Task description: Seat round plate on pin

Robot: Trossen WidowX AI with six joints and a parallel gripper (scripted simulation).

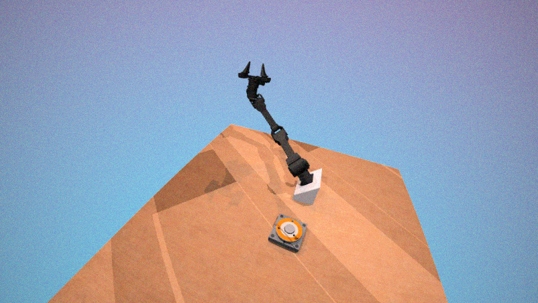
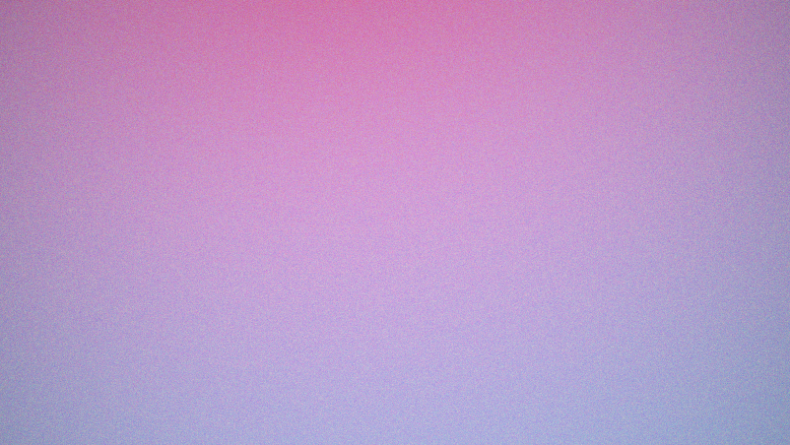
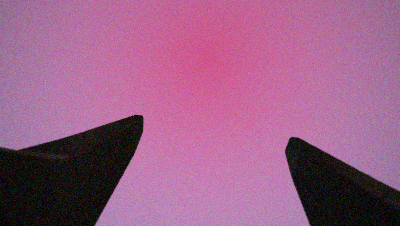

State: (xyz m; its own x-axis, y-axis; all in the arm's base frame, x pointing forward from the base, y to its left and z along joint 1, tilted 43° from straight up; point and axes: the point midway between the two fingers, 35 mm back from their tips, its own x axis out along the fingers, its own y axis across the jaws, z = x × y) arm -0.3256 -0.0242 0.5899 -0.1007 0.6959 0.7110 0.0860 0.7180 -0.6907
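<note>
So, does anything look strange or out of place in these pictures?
Yes. In the top view the arm stretches away from the table, its open tool held far from the round plate on its base. The wrist view shows only the fingers against blank background; the exterior view shows nothing.

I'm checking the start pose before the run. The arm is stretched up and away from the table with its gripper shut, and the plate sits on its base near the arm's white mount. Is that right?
Not quite: the gripper is open, not shut. The top and wrist views both show its fingers standing wide apart with nothing between them. The rest holds: the arm reaches up and away from the table, and the plate sits on its base near the white mount.
</note>
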